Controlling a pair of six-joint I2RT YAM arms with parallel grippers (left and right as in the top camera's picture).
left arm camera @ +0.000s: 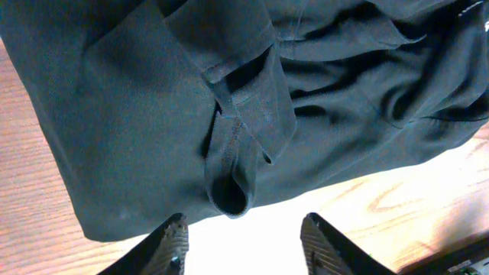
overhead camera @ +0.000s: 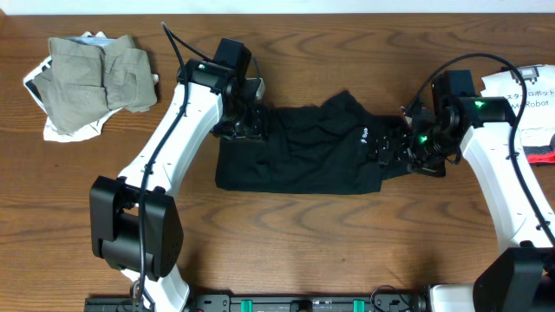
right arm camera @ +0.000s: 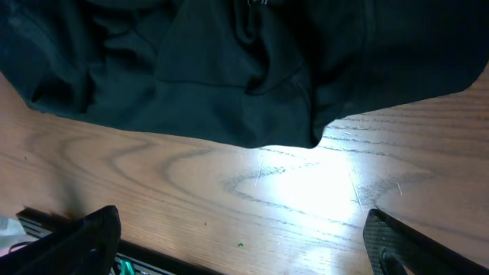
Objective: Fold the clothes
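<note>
The black shirt (overhead camera: 303, 152) lies bunched and partly folded at the table's middle, a small white mark (overhead camera: 365, 134) on its right part. My left gripper (overhead camera: 247, 121) hovers at the shirt's upper left edge, open and empty; in the left wrist view its fingers (left arm camera: 243, 243) straddle bare table just below a rolled sleeve hem (left arm camera: 233, 176). My right gripper (overhead camera: 408, 147) sits at the shirt's right edge, open wide and empty; in the right wrist view its fingers (right arm camera: 244, 244) are over bare wood below the shirt's edge (right arm camera: 252, 114). A khaki-grey garment (overhead camera: 95, 74) lies on a white printed one (overhead camera: 65, 130) at the far left.
White papers with print (overhead camera: 525, 91) and a red item (overhead camera: 542, 156) lie at the right edge. The wooden table (overhead camera: 303, 243) is bare in front. A black rail with green clips (overhead camera: 303, 303) runs along the front edge.
</note>
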